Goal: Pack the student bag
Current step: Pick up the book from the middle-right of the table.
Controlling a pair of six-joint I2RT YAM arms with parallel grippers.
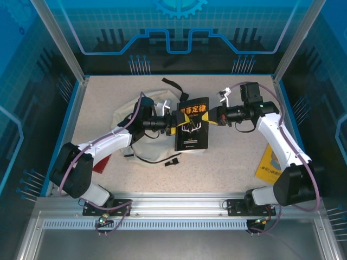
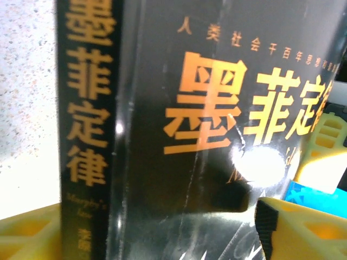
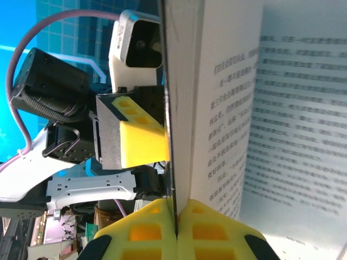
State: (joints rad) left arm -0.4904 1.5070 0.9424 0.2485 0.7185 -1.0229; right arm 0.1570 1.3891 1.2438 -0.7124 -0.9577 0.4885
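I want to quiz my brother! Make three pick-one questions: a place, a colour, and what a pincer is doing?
1. Where is the black book?
A) between the left pincer and the right pincer
B) zipped inside the bag
C) flat by the robot's bases

2. What colour are the cover's big letters?
A) green
B) orange
C) pink

3. What is the right pincer doing?
A) hanging open
B) gripping a strap
C) pinching the black book

Answers: A, a pincer sits at each side; B, the lettering is orange; C, its yellow fingers pinch it.
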